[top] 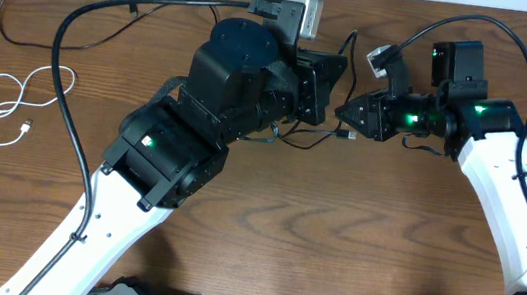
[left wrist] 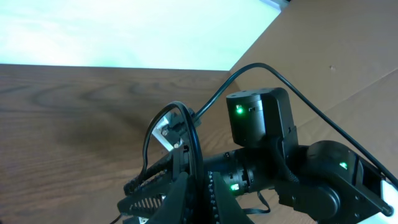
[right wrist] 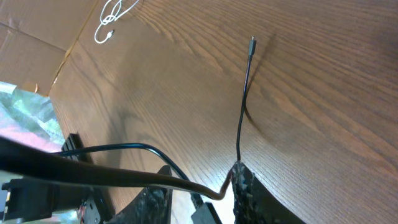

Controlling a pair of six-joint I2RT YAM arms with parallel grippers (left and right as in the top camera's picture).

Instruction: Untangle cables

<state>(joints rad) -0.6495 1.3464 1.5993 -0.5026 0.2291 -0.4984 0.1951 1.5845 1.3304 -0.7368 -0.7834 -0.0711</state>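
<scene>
Brown wood-grain table (top: 331,257), cardboard panel (left wrist: 348,56) beside it.

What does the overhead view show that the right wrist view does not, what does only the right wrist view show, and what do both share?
Only overhead: both arms, the left gripper facing the right gripper. Only right wrist: close up, a black cable running from beside one finger to its free plug end. Shared: the white cable, coiled apart from the arms on the wooden table.
</scene>
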